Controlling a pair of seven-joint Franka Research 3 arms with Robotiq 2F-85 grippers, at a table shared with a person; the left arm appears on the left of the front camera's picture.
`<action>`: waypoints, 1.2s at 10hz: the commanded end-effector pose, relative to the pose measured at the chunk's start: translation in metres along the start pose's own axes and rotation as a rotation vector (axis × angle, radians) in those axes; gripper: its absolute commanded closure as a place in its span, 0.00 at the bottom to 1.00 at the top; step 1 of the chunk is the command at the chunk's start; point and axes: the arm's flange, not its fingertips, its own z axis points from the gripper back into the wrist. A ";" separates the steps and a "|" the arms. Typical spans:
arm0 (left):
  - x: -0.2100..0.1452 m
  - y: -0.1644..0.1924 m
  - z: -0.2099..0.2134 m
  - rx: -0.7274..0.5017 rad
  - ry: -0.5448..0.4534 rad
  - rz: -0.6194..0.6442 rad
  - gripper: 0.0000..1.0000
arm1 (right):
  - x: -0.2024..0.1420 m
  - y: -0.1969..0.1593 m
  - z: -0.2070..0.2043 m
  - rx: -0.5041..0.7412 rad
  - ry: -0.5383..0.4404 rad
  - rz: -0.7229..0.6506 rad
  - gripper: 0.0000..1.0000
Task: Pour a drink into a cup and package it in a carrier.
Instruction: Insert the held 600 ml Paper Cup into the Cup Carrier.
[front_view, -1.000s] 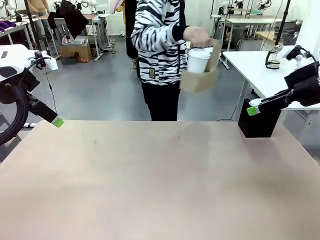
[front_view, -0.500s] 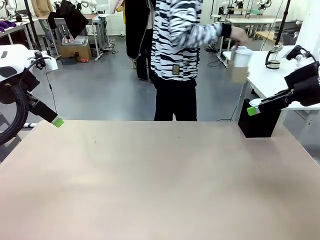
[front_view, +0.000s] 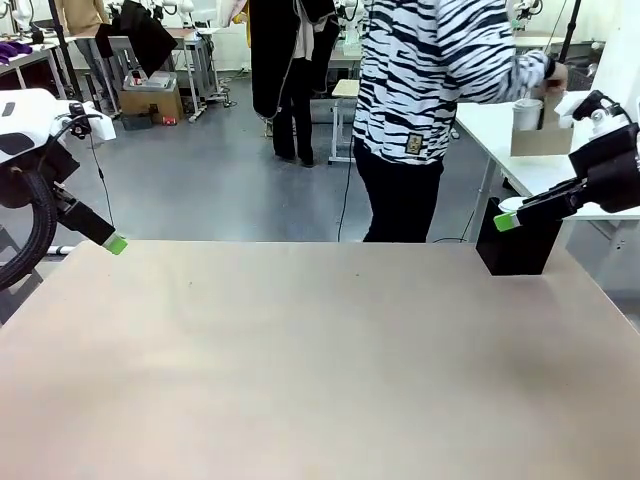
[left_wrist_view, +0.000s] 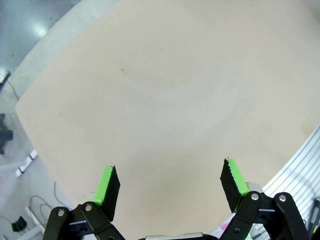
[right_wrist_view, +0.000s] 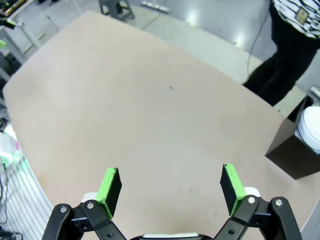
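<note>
One white cup is sitting in the brown carrier at the upper right of the front view, where the person's hand is setting it on a white side table beyond the work table. The packaging looks done and out of the robot's reach, so the best way to handle this step is probably to wait with both arms parked. The left gripper is hanging with jaws spread wide over bare tabletop near the left edge; the right gripper is equally spread and holding nothing, near the black box at the far right corner. Nearly all of the tabletop is lying open for movement; the box and the table's edges are the only limits.
</note>
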 end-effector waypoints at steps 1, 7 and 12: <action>0.000 0.000 0.001 0.002 -0.002 0.002 0.00 | -0.001 0.001 0.000 -0.014 0.001 -0.009 0.00; 0.000 0.000 0.001 0.002 -0.002 0.002 0.00 | -0.001 0.001 0.000 -0.014 0.001 -0.009 0.00; 0.000 0.000 0.001 0.002 -0.002 0.002 0.00 | -0.001 0.001 0.000 -0.014 0.001 -0.009 0.00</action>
